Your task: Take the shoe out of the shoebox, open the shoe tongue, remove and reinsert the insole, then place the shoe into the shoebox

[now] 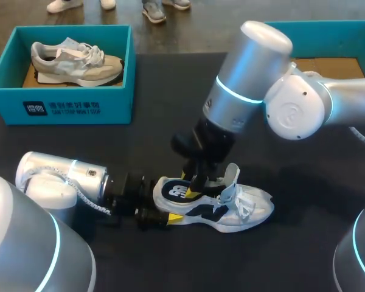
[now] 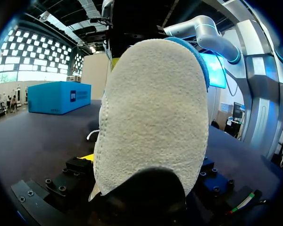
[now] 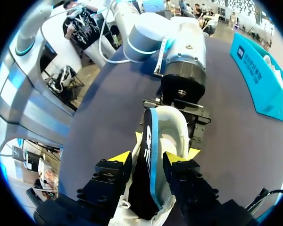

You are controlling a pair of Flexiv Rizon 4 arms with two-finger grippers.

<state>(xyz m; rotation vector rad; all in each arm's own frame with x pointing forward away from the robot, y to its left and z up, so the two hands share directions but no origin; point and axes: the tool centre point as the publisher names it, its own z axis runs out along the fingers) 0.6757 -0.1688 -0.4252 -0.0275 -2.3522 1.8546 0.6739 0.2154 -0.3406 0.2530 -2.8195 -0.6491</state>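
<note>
Right jaws clench the upright insole (image 3: 149,150) inside the shoe (image 1: 249,207). Left jaws clamp its heel (image 2: 151,117) on the worktop (image 1: 328,213).

shoe (image 1: 243,210) on table (image 1: 146,152), shoebox (image 1: 64,106) behind at left

A robotics lab, it seems; robot arms (image 1: 249,79) over a dark table (image 1: 328,182); teal shoeboxes (image 1: 61,103).

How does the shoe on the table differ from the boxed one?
The table shoe is white with dark blue patches; the boxed shoe is beige and grey. The boxed shoe lies untouched in its box; the table shoe is gripped at the heel by the left hand. The table shoe's insole stands half out, pinched by the right hand; the boxed shoe's cannot be seen. Both are laced trainers.
</note>
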